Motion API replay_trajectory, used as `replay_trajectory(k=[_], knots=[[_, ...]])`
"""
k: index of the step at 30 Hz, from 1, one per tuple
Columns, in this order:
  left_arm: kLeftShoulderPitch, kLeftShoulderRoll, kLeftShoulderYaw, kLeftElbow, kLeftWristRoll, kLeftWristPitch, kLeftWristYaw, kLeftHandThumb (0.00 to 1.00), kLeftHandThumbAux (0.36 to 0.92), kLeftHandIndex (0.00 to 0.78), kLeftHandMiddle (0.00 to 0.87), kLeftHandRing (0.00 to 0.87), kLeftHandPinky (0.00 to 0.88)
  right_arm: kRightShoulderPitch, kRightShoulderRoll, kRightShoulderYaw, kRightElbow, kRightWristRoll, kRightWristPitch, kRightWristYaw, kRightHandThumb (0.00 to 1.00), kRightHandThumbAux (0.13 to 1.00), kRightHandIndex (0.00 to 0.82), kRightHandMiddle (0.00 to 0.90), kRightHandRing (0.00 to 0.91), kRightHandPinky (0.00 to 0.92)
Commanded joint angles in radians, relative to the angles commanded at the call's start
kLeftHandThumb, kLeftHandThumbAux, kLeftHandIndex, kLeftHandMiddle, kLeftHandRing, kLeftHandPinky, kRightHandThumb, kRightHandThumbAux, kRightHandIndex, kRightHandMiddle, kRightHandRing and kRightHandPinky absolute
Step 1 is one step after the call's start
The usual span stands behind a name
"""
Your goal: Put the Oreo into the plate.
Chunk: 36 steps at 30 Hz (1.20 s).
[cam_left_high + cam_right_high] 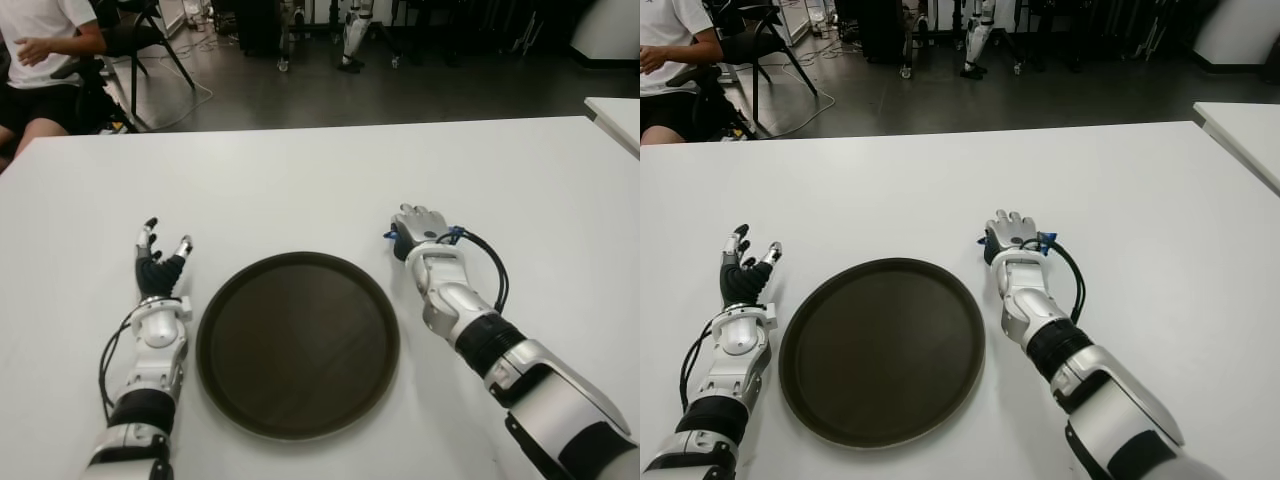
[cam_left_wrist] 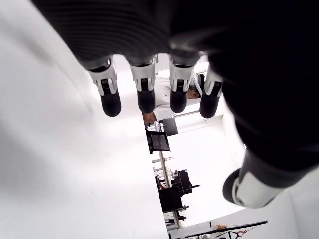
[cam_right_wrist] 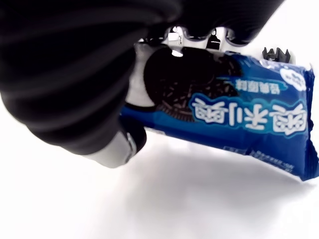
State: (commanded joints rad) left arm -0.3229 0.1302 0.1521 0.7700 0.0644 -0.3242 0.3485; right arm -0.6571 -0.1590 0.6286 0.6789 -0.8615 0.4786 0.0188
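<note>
Blue Oreo pack (image 3: 234, 124) is wrapped up in the right hand (image 1: 420, 228), fingers curled over it, just past the far right edge of the dark round plate (image 1: 298, 344) on the white table (image 1: 300, 180). From the head cameras you barely see the pack, only a bit of blue poking out beside the hand. Left hand (image 1: 160, 262) sits just left of the plate, fingers (image 2: 110, 102) spread and holding nothing. Off behind the table's far left corner, a seated person (image 1: 45, 60) and a chair (image 1: 140, 35).
</note>
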Motion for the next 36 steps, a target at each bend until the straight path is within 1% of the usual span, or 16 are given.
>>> replay_trajectory(k=[10, 19, 23, 27, 29, 30, 31, 32, 34, 35, 36], knots=[[-0.001, 0.001, -0.001, 0.002, 0.005, 0.007, 0.006, 0.069, 0.676, 0.028, 0.044, 0.030, 0.039, 0.003, -0.003, 0.001, -0.008, -0.002, 0.006, 0.007, 0.693, 0.732, 0.415, 0.065, 0.050, 0.081], [-0.004, -0.003, 0.007, 0.011, -0.005, -0.001, 0.004, 0.076, 0.673, 0.028, 0.030, 0.010, 0.027, 0.005, 0.000, -0.002, -0.002, -0.002, -0.001, -0.016, 0.694, 0.733, 0.415, 0.058, 0.062, 0.110], [-0.002, -0.003, 0.006, 0.010, 0.000, -0.007, 0.006, 0.080, 0.673, 0.029, 0.034, 0.012, 0.024, 0.005, -0.004, 0.000, -0.007, -0.008, -0.008, -0.038, 0.696, 0.732, 0.416, 0.062, 0.061, 0.103], [0.001, 0.000, -0.001, 0.006, 0.011, -0.008, 0.009, 0.081, 0.686, 0.030, 0.040, 0.018, 0.018, 0.007, -0.001, -0.006, -0.008, -0.016, -0.017, -0.106, 0.699, 0.730, 0.416, 0.073, 0.067, 0.117], [0.001, 0.000, -0.001, 0.005, 0.011, -0.009, 0.008, 0.080, 0.690, 0.029, 0.041, 0.018, 0.016, 0.007, 0.000, -0.008, -0.006, -0.015, -0.020, -0.119, 0.700, 0.730, 0.416, 0.077, 0.071, 0.128], [0.001, -0.001, -0.001, 0.004, 0.010, -0.007, 0.007, 0.079, 0.691, 0.029, 0.041, 0.017, 0.015, 0.013, 0.004, -0.024, -0.008, -0.005, -0.036, -0.167, 0.700, 0.729, 0.416, 0.078, 0.073, 0.132], [0.001, -0.001, 0.000, 0.003, 0.009, -0.006, 0.005, 0.080, 0.689, 0.027, 0.037, 0.014, 0.015, 0.018, 0.008, -0.037, -0.008, 0.002, -0.048, -0.204, 0.700, 0.730, 0.416, 0.095, 0.103, 0.170], [0.002, -0.001, 0.000, 0.003, 0.009, -0.005, 0.005, 0.081, 0.688, 0.026, 0.035, 0.012, 0.014, 0.021, 0.010, -0.045, -0.008, 0.006, -0.058, -0.231, 0.700, 0.730, 0.416, 0.101, 0.114, 0.183], [0.002, -0.001, -0.001, 0.003, 0.008, -0.005, 0.004, 0.083, 0.686, 0.024, 0.032, 0.009, 0.014, 0.021, 0.013, -0.051, -0.002, 0.009, -0.067, -0.251, 0.700, 0.731, 0.415, 0.116, 0.140, 0.215], [0.002, -0.001, 0.000, 0.002, 0.007, -0.004, 0.004, 0.083, 0.686, 0.024, 0.031, 0.009, 0.014, 0.031, 0.018, -0.077, -0.012, 0.031, -0.101, -0.299, 0.700, 0.731, 0.415, 0.118, 0.144, 0.220], [0.002, -0.001, 0.000, 0.002, 0.006, -0.004, 0.004, 0.088, 0.688, 0.025, 0.035, 0.012, 0.018, 0.038, 0.022, -0.096, -0.018, 0.047, -0.127, -0.336, 0.699, 0.733, 0.415, 0.139, 0.172, 0.250]])
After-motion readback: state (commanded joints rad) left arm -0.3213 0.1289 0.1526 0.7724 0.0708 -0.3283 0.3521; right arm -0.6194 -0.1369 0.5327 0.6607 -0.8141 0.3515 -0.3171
